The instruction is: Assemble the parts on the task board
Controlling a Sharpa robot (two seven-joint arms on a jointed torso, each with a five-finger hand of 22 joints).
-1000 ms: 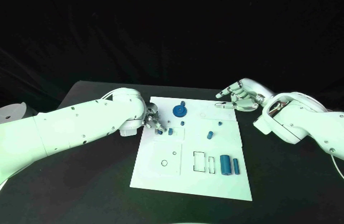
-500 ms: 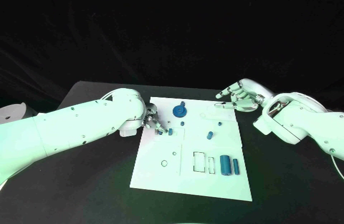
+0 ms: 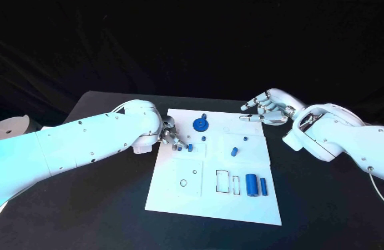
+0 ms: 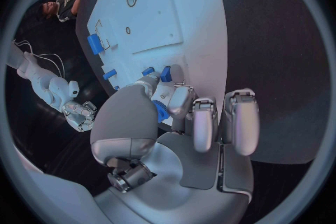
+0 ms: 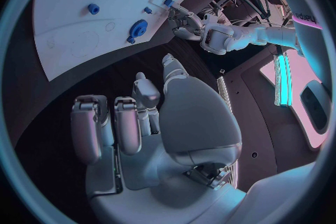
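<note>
1. At the task board's left edge, my left hand has its fingertips down on a small blue part; the left wrist view shows blue between thumb and finger, so I judge it pinched.
2. My right hand hovers over the board's far right corner, fingers loosely curled and apart, holding nothing.
3. Further parts lie on the board: a blue gear toward its far edge, a small blue peg near its middle, and two blue cylinders near its right edge at the close end.
4. Risk one, in my judgement: the pinch is shallow, so any twist could let the small blue part tip or roll away from its seat on the board.
5. Risk two: the left forearm hides the board's left rim from the head view, so I cannot confirm alignment from above and could press off-centre.
6. Risk three: the blue gear sits just beyond the left hand on the board; a wide withdrawal could knock it.
7. Between the hands, the board's outlined sockets toward the close end are unobstructed, and the right hand stands well apart from the left.
</note>
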